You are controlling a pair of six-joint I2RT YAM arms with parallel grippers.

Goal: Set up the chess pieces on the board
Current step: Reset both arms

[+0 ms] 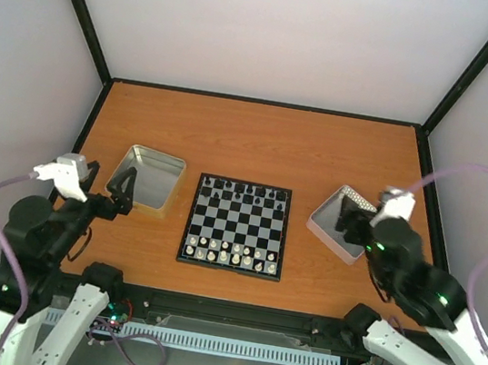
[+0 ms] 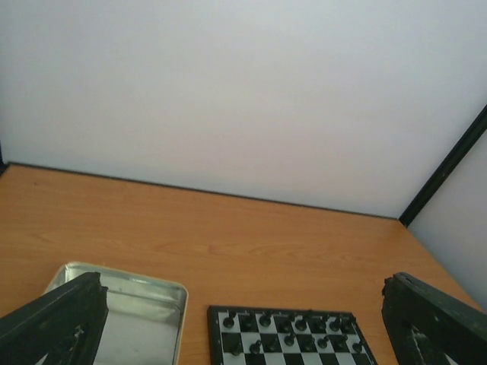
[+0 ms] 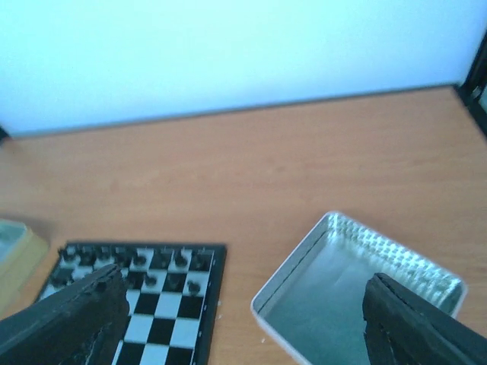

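Note:
The board (image 1: 236, 225) lies in the middle of the table. Black chess pieces (image 1: 244, 191) fill its two far rows and whitish pieces (image 1: 231, 254) its two near rows. The board's far rows show in the left wrist view (image 2: 289, 334) and in the right wrist view (image 3: 137, 285). My left gripper (image 1: 121, 190) is open and empty, raised over the left tray (image 1: 148, 179). My right gripper (image 1: 349, 218) is open and empty, raised over the right tray (image 1: 339, 224).
The left metal tray (image 2: 125, 312) and the right metal tray (image 3: 358, 296) show no pieces inside. Black frame posts stand at the far corners, with pale walls behind and at the sides.

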